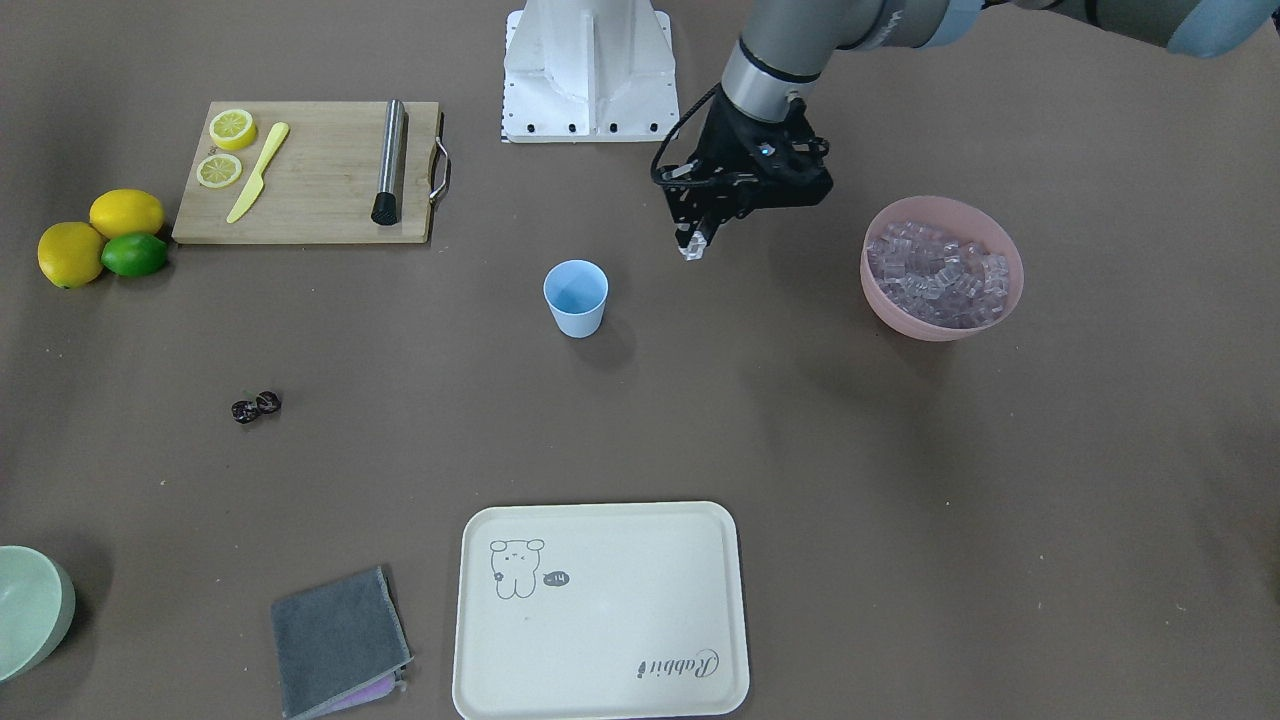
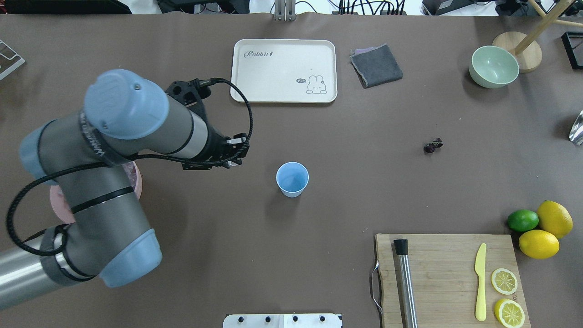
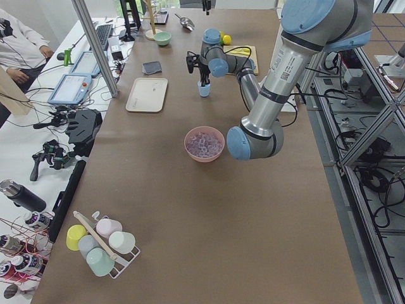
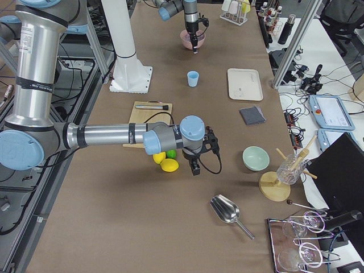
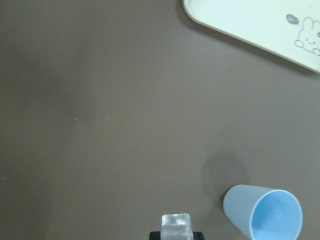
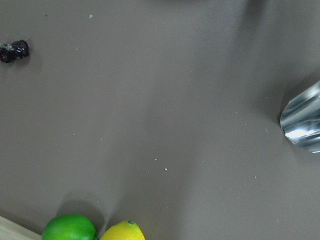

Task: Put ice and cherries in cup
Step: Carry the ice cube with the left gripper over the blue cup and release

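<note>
The light-blue cup (image 1: pixel 576 297) stands upright mid-table and looks empty; it also shows in the overhead view (image 2: pixel 292 179) and the left wrist view (image 5: pixel 265 212). My left gripper (image 1: pixel 693 245) is shut on one clear ice cube (image 5: pixel 176 225), held above the table between the cup and the pink bowl (image 1: pixel 1008 262), which is full of ice (image 1: pixel 936 272). The dark cherries (image 1: pixel 255 406) lie on the table, far from the cup, also in the right wrist view (image 6: pixel 14 51). My right gripper (image 4: pixel 195 166) hovers near the lemons; I cannot tell whether it is open or shut.
A wooden cutting board (image 1: pixel 310 170) holds lemon halves, a yellow knife and a steel muddler. Two lemons and a lime (image 1: pixel 133 254) lie beside it. A cream tray (image 1: pixel 600 610), grey cloth (image 1: pixel 338 640), green bowl (image 1: pixel 30 610) and metal scoop (image 6: pixel 305 120) are around.
</note>
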You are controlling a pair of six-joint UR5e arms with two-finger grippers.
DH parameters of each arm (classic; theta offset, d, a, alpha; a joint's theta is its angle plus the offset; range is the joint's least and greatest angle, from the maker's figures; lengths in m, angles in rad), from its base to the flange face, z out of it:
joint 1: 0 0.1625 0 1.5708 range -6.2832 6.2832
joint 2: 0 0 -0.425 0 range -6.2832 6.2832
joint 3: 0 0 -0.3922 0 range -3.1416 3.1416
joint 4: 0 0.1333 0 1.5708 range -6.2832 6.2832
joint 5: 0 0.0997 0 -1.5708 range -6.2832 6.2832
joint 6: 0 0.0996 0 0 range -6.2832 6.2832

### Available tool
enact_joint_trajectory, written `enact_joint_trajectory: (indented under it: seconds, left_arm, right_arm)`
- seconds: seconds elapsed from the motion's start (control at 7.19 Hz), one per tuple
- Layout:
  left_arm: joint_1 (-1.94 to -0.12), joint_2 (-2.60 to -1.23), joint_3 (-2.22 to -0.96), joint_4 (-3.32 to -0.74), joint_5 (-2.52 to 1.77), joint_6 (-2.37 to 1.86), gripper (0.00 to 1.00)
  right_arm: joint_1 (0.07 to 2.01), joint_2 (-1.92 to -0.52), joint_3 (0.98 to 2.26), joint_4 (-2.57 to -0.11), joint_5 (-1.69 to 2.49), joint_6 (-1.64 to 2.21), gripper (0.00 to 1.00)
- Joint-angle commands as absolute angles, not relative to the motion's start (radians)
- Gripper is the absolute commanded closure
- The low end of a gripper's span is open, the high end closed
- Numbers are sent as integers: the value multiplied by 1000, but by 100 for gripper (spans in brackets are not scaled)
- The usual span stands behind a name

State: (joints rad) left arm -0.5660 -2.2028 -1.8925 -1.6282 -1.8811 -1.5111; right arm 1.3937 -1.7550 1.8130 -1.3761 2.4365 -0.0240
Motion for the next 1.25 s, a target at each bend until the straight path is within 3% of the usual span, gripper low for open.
enact_joint_trajectory:
  seconds: [0.0,0.42,1.11]
  left_arm:
    - [-525,-2354,-1740,-1634,-1839,-1513,100]
    - [-520,-2410,-1584,-1765,-1787,-1511,100]
    - [-506,-2413,-1585,-1760,-1787,-1516,100]
  right_arm:
    - [1381,-1738,1806,-1377,2433,-15,1]
    - [1378,-1729,1801,-1378,2436,-12,1]
    - [1374,-1723,1793,-1378,2439,-12,1]
